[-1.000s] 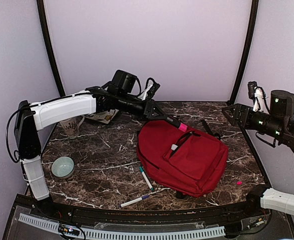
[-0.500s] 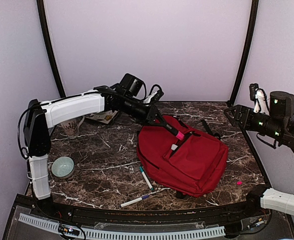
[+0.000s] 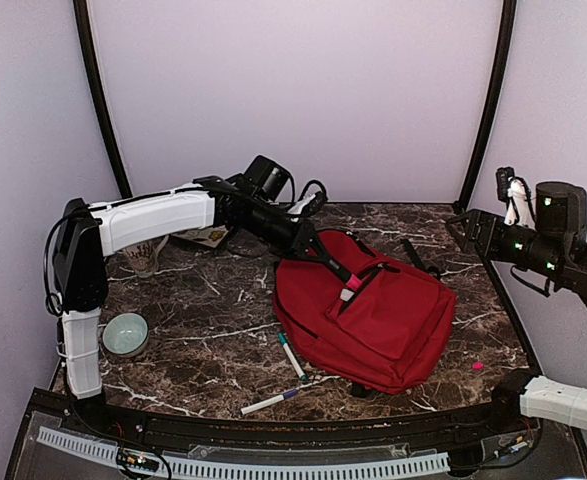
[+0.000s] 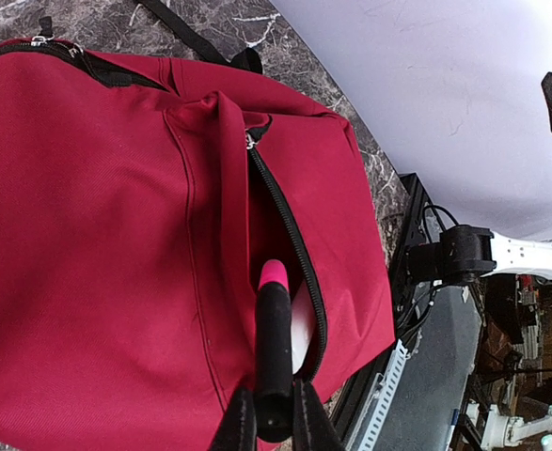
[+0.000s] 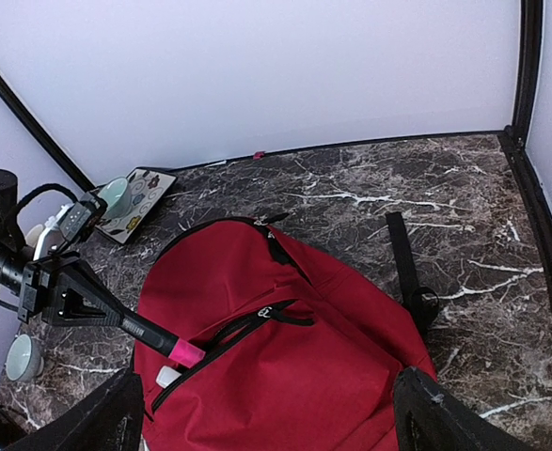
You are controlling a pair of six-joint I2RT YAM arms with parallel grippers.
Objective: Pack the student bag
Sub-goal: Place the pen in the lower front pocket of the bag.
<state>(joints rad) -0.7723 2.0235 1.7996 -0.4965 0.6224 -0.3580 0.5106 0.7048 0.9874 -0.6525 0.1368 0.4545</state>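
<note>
The student bag [image 3: 383, 325], a red backpack, lies flat right of the table's middle, its front zip pocket open [image 4: 294, 244]. My left gripper [image 4: 274, 413] is shut on a black marker [image 4: 274, 352] with a pink cap [image 4: 273, 274]. The cap tip sits at the mouth of the pocket, over a white object [image 4: 301, 329] inside it. From above, the marker [image 3: 335, 268] slants down from the left gripper [image 3: 316, 250] to the pocket. My right gripper [image 3: 463, 228] hangs open high at the right, its fingers [image 5: 116, 418] apart to the right of the bag [image 5: 332, 376], holding nothing.
Two pens [image 3: 291, 356] [image 3: 273, 402] lie on the marble in front of the bag. A pale green bowl [image 3: 125, 334] sits at the left, a mug [image 3: 143, 256] and a sticker-covered book [image 3: 205, 236] behind it. A black strap [image 3: 420, 258] trails behind the bag. A small pink bit [image 3: 477, 366] lies at the right.
My left arm has carried the marker down and forward; its pink tip went from above the bag's top edge to the pocket opening. The right gripper has stayed put.
</note>
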